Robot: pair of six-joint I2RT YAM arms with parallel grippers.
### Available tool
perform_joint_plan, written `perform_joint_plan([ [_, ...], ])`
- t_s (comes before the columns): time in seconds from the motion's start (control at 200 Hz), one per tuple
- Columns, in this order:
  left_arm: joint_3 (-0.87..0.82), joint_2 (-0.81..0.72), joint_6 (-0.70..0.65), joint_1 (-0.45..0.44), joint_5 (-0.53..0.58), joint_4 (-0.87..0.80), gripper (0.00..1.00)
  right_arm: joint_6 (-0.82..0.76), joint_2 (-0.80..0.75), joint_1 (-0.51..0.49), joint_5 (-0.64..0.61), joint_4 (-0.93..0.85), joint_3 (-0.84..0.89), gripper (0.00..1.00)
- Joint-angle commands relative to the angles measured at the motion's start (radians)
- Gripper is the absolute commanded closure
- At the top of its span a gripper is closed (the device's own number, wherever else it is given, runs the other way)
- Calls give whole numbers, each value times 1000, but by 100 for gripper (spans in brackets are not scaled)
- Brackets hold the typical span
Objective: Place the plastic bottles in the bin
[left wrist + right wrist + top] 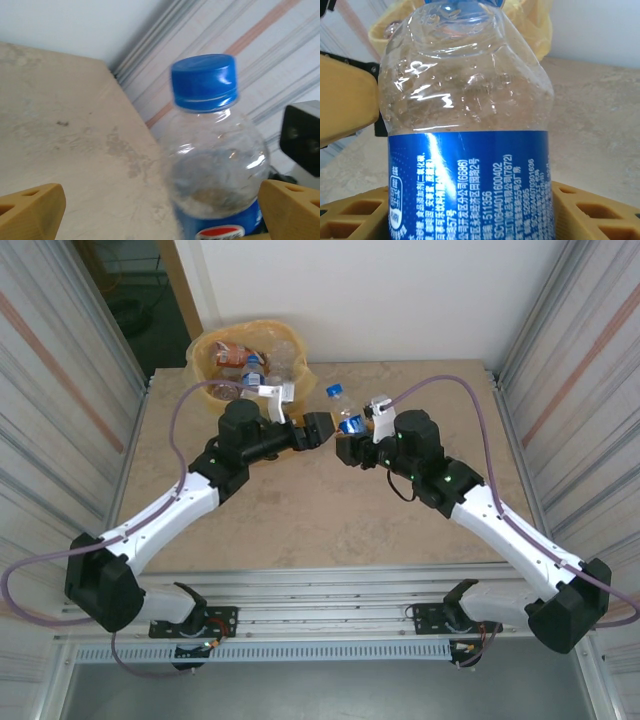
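My right claw (470,202) pinches the clear Pepsi bottle (467,100) while my left claw (160,205) gapes wide around it; a mistimed release could drop it.

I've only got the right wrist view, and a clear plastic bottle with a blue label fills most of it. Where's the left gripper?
Observer: The left gripper is open. Its yellow fingers stand either side of that clear blue-labelled bottle, with a gap on one side.
Operator: Is the cap on?
Observer: Yes, a blue screw cap sits on the neck.
Operator: And the bin?
Observer: The yellow-orange plastic bin stands by the far-left corner of the table, with several bottles already inside.
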State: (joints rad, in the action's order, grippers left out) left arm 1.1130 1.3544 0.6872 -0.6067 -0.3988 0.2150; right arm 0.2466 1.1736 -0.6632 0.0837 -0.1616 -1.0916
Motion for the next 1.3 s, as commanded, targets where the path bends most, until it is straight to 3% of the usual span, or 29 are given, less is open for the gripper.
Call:
perform_joint_plan([
  [0.0, 43, 32, 34, -15, -68, 80, 2, -61, -9, -43, 46, 57, -11, 53],
  [0.255, 68, 75, 69, -21, -108, 105, 14, -79, 21, -65, 36, 79, -29, 52],
  [0.411, 73, 77, 72, -19, -104, 107, 40, -82, 49, -67, 38, 79, -46, 47],
  [0.511, 87, 62, 47, -12, -79, 69, 56, -82, 58, -68, 23, 64, -59, 35],
  [0.626, 126, 44, 2, 24, -79, 8, 66, -82, 51, -69, -8, 43, -65, 12],
  [0.711, 179, 38, -42, 74, -78, -54, 70, -70, 37, -70, -48, 30, -60, 0],
  [1.102, 664, 196, -378, 289, -8, -519, 68, 22, -16, -68, -246, -29, -27, 2],
  [1.297, 839, 328, -401, 388, -11, -616, 68, 45, -29, -67, -255, -41, -5, 2],
])
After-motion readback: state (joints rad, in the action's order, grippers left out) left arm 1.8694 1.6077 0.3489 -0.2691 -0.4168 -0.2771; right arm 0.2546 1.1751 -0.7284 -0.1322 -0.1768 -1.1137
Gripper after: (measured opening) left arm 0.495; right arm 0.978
